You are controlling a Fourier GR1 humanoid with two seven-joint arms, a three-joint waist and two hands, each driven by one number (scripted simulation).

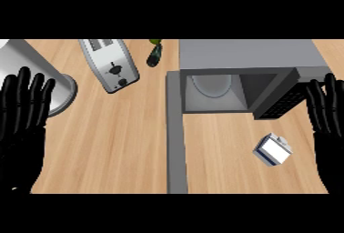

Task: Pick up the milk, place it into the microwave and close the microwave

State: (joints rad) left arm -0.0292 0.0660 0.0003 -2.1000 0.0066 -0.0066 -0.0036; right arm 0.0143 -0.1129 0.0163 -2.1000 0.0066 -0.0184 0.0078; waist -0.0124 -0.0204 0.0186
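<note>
Light wooden counter (114, 145) with toaster (109, 64) and dark bottle (154, 53)

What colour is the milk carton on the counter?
The milk carton is white with blue edges, seen in the head view.

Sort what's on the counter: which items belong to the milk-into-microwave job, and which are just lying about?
Job: milk carton; microwave, open, its door swung toward the robot.
Lying about: toaster; dark bottle; round grey appliance at left.
</note>
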